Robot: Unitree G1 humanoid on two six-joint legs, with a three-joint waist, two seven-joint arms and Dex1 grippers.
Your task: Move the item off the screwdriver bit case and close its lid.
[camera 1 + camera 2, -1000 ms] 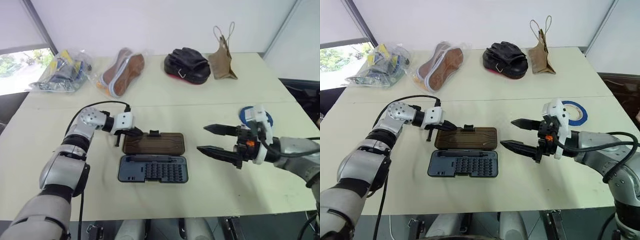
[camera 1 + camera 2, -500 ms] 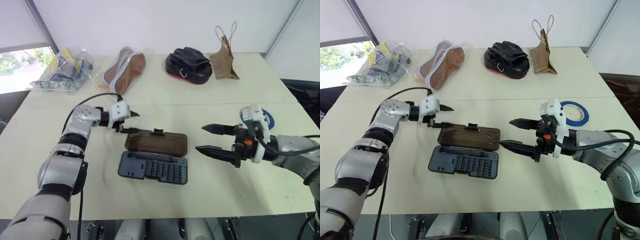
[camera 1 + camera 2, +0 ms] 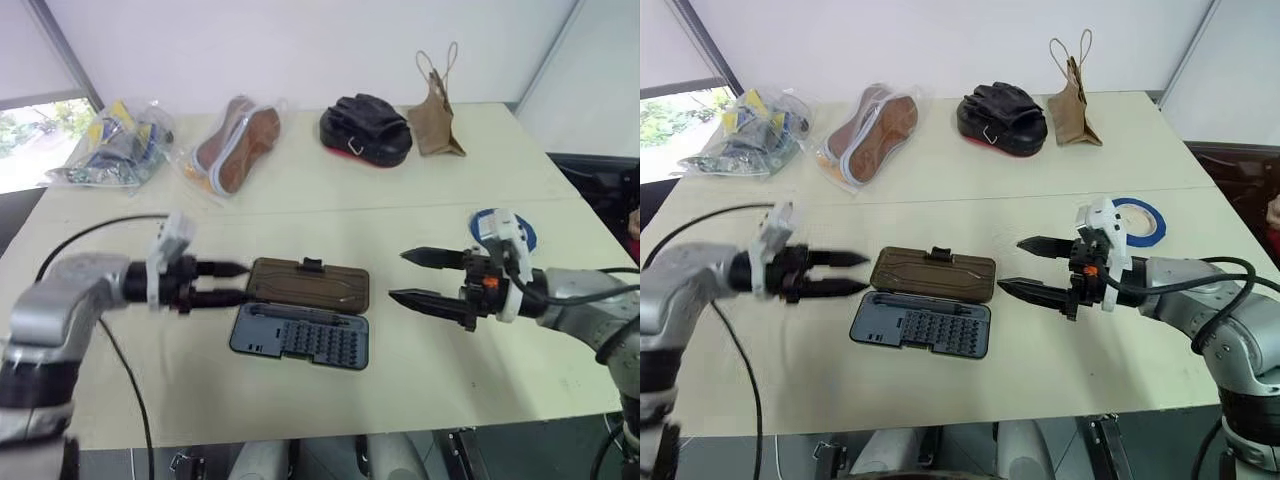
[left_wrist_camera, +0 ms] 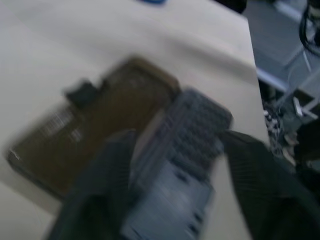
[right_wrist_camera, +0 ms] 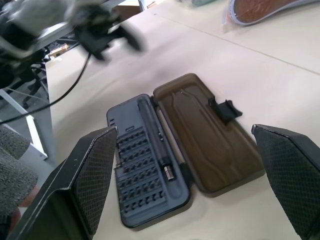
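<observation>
The left end effector [image 3: 236, 282], fingers slightly parted and empty, points at the left end of the screwdriver bit case [image 3: 303, 311], just beside it. The right end effector [image 3: 398, 276] is spread wide and empty, near the case's right end. The case lies open on the pale counter [image 3: 330, 215], its brown translucent lid [image 3: 308, 284] flat and its grey tray [image 3: 300, 338] holding rows of bits.

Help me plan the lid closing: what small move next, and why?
Probably ease the open left gripper to the left edge of the brown lid to lift it: it lies flat open behind the bit tray, nothing rests on it, and that gripper is beside it.
</observation>
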